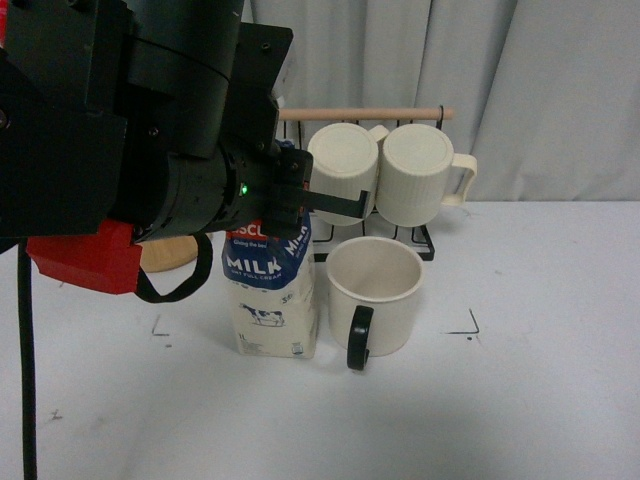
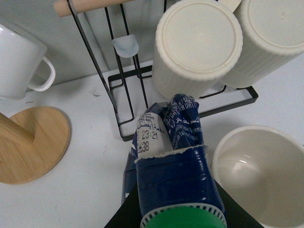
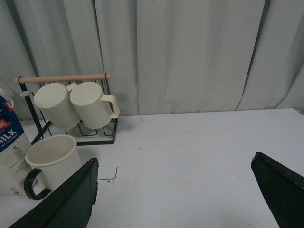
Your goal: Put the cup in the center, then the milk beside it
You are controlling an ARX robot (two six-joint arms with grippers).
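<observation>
From the front, my left hand (image 1: pixel 300 205) grips the gable top of the tall blue-and-cream milk carton (image 1: pixel 272 300), standing it on the white table (image 1: pixel 540 380) just beside the wide cream cup with a black handle (image 1: pixel 372 295). My left wrist view shows black fingers (image 2: pixel 124 216) hugging its sides. My right wrist view shows my right hand (image 3: pixel 173 190) open and empty, out of the way.

- I see the left arm's boxy matte-black housing (image 1: pixel 120 110).
- A green indicator light (image 1: pixel 243 187) glows on its round black wrist section.
- A red plastic block (image 1: pixel 85 258) sits underneath, and a black cable (image 1: pixel 25 380) hangs beside it.
- The right gripper (image 3: pixel 174 166) has flat black fingers (image 3: pixel 280 183).
</observation>
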